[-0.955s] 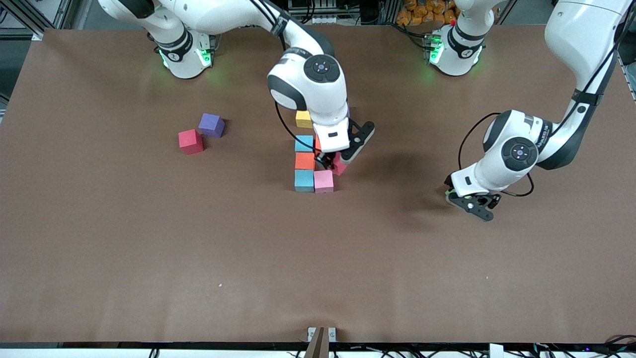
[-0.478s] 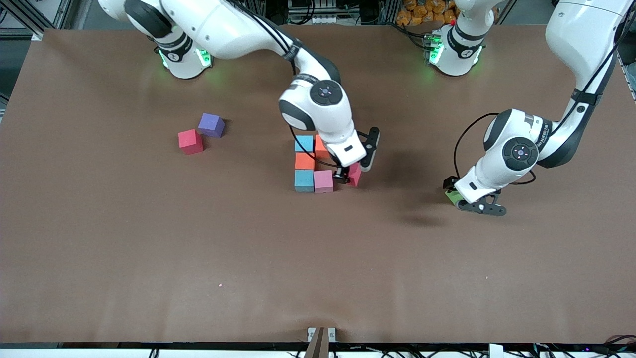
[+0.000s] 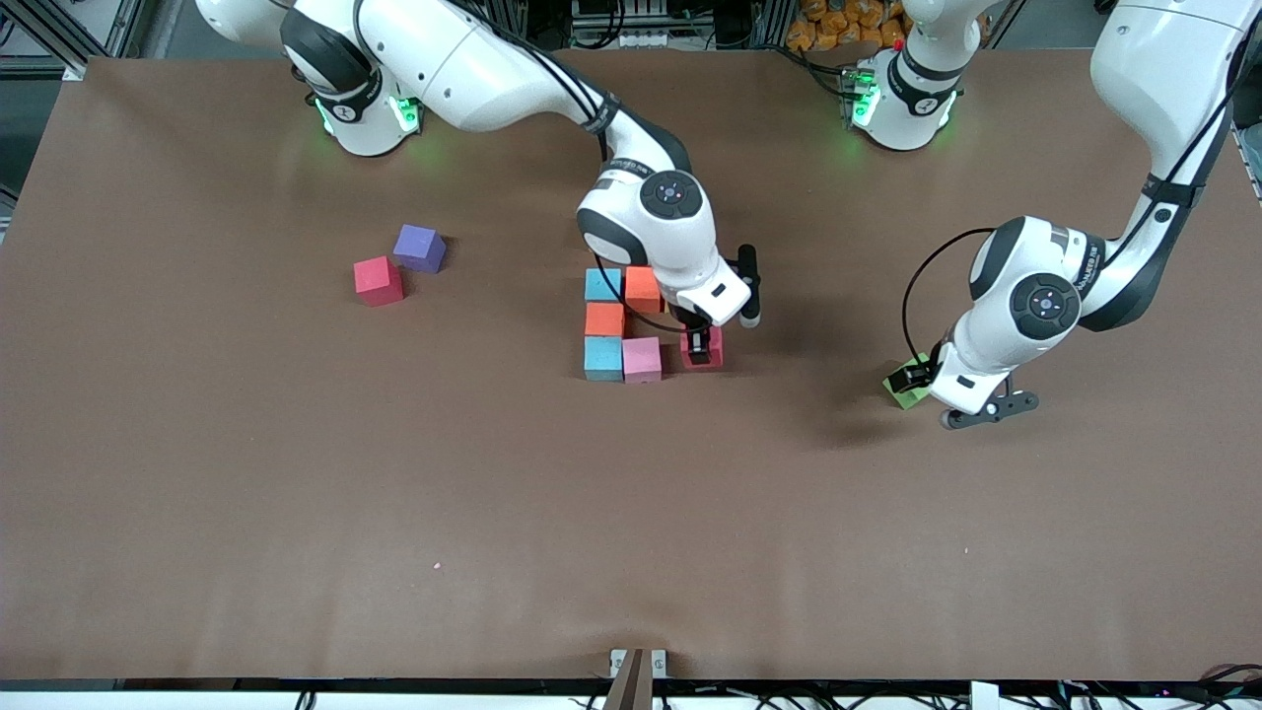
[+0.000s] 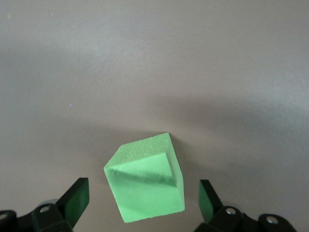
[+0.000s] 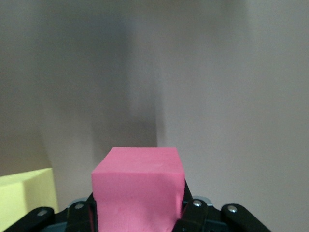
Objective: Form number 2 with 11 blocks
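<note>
Frame centre: partial number 2 (image 3: 621,325), right gripper (image 3: 699,347) clamping a pink block (image 3: 702,349) beside it, left gripper (image 3: 922,380) wide open above green cube (image 4: 146,184); red block (image 3: 379,280), purple block (image 3: 420,247) unplaced.

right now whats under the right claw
The right claw is shut on a pink cube, beside the pink block of the figure. Whether the cube rests on the table is hidden.
</note>
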`<state>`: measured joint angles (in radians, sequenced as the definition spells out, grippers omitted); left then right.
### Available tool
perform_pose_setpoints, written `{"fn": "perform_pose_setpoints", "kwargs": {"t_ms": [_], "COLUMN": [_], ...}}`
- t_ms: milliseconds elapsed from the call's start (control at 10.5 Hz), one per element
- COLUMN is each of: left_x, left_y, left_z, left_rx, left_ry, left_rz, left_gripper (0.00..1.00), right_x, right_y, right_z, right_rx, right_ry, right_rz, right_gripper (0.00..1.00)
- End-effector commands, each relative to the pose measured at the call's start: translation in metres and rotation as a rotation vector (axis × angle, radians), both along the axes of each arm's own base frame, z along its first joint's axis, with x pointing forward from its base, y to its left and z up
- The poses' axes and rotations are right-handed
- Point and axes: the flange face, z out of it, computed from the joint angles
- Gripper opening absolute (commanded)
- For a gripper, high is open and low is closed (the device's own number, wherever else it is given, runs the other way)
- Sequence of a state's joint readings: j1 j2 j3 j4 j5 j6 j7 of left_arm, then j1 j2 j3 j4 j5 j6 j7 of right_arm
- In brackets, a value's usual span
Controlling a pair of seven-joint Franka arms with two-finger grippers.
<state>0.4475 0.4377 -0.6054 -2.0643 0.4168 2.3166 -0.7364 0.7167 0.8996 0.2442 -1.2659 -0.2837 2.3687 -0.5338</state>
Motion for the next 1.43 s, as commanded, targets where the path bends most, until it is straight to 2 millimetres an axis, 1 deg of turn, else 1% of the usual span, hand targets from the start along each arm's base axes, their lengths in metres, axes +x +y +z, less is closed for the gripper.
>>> {"fn": "perform_pose_setpoints", "kwargs": {"t_ms": [0, 96, 287, 382, 478, 573, 669, 860, 955, 1337], "left_x": [-0.012, -0.012, -0.014, -0.016, -0.016, -0.017, -0.018, -0.018, -0.017, -0.016], "left_y": [-0.001, -0.002, -0.002, -0.003, -0.003, -0.003, -0.003, -0.003, -0.002, 0.002], "left_z": [0.003, 0.003, -0.006, -0.01, -0.012, -0.017, -0.02, -0.025, -0.025, -0.033], "left_rx": [0.004, 0.003, -0.006, -0.015, -0.019, -0.022, -0.022, -0.024, -0.029, -0.039], "left_ry": [-0.002, -0.004, 0.003, -0.001, 0.002, 0.01, 0.015, 0.022, 0.013, 0.014], "left_rz": [0.089, 0.104, 0.133, 0.131, 0.131, 0.131, 0.129, 0.122, 0.125, 0.123], "left_gripper": [1.0, 1.0, 1.0, 1.0, 1.0, 1.0, 1.0, 1.0, 1.0, 1.0], "right_x": [0.008, 0.006, 0.001, -0.003, -0.007, -0.005, -0.006, 0.001, 0.001, -0.004], "right_y": [-0.003, -0.003, -0.002, -0.004, -0.001, -0.008, -0.009, -0.014, -0.018, -0.021], "right_z": [-0.022, -0.027, -0.033, -0.041, -0.042, -0.05, -0.051, -0.047, -0.049, -0.047], "right_rx": [-0.014, -0.018, -0.024, -0.038, -0.041, -0.053, -0.047, -0.041, -0.048, -0.052], "right_ry": [-0.007, -0.002, 0.008, 0.02, 0.018, 0.029, 0.044, 0.04, 0.043, 0.055], "right_rz": [0.016, 0.017, 0.021, 0.026, 0.032, 0.016, 0.006, -0.001, -0.002, 0.0], "right_gripper": [0.21, 0.21, 0.21, 0.22, 0.22, 0.23, 0.23, 0.23, 0.23, 0.23]}}
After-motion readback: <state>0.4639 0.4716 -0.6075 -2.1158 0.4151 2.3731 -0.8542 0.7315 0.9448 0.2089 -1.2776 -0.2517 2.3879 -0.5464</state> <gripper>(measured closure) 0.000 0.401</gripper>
